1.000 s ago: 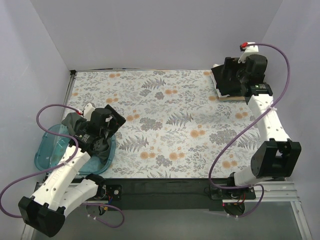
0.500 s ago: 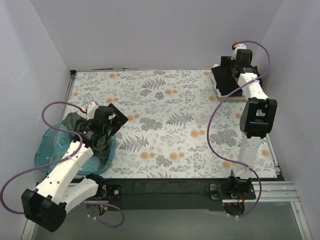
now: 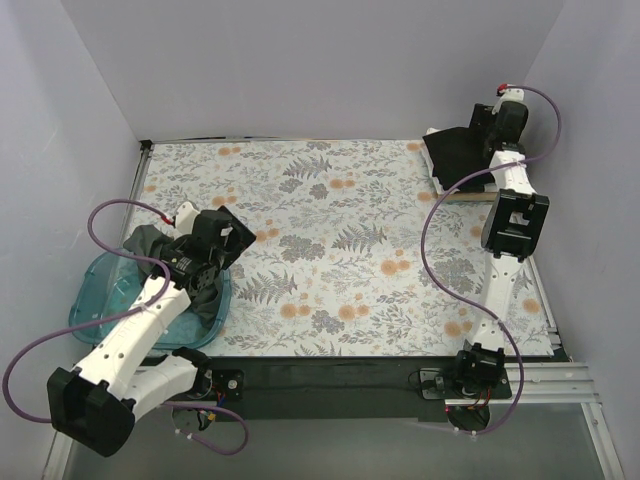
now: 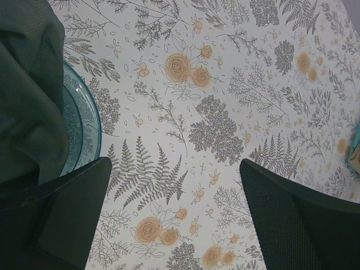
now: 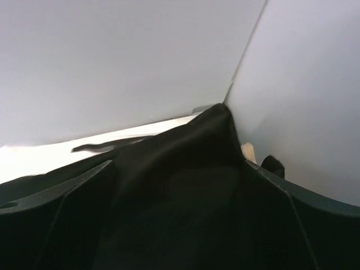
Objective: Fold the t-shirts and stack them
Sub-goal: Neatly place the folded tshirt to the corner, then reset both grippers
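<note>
Left fingers point(image 4: 67, 225) spreading wide, gripping nothing, hanging over the table point(image 3: 330, 230) just beside the tub point(image 3: 95, 300), grey-green shirt point(image 4: 28, 84) lying heaped in the tub, right fingers point(image 5: 56, 225) standing apart, straddling the black shirt point(image 3: 458, 155), well away from the tub

Bare floral table point(image 3: 340, 230) spans the middle; blue tub point(image 3: 92, 295) blocks near left; black t-shirt point(image 3: 455, 158) crowds the far-right corner.
</note>
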You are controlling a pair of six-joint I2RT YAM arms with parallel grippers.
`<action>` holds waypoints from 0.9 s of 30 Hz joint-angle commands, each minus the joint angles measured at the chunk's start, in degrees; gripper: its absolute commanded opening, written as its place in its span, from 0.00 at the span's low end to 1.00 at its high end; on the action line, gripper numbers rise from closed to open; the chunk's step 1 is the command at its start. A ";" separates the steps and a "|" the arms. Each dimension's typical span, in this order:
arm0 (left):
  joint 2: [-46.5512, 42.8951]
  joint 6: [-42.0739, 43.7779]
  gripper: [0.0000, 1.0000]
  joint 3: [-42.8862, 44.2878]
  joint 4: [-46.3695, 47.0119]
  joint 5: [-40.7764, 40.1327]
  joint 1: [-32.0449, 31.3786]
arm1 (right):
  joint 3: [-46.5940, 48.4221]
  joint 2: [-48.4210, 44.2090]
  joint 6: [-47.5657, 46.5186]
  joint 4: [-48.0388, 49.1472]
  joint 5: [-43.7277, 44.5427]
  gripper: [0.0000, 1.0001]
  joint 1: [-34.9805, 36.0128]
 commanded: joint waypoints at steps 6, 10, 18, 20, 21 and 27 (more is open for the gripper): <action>3.38 0.12 0.98 1.51 -1.11 0.50 -0.07 | 3.90 3.85 -0.61 22.72 5.12 0.98 -0.39; 4.88 -0.05 0.98 2.92 -1.99 1.21 -0.07 | 1.45 0.61 -0.79 24.51 2.68 0.98 -0.66; 0.05 -0.06 0.98 2.93 -2.87 1.30 -0.07 | -21.99 -20.12 4.84 24.68 -12.25 0.98 -0.48; -2.32 -0.40 0.98 2.31 -4.10 0.78 -0.07 | -31.55 -27.50 4.31 25.21 -10.97 0.98 0.30; -3.11 -0.67 0.98 2.05 -4.62 0.42 -0.07 | -34.91 -29.97 4.22 25.21 -10.34 0.98 0.48; -8.74 -2.25 0.98 0.73 -6.47 -1.07 -0.07 | -59.79 -52.37 12.80 24.69 -10.25 0.98 1.27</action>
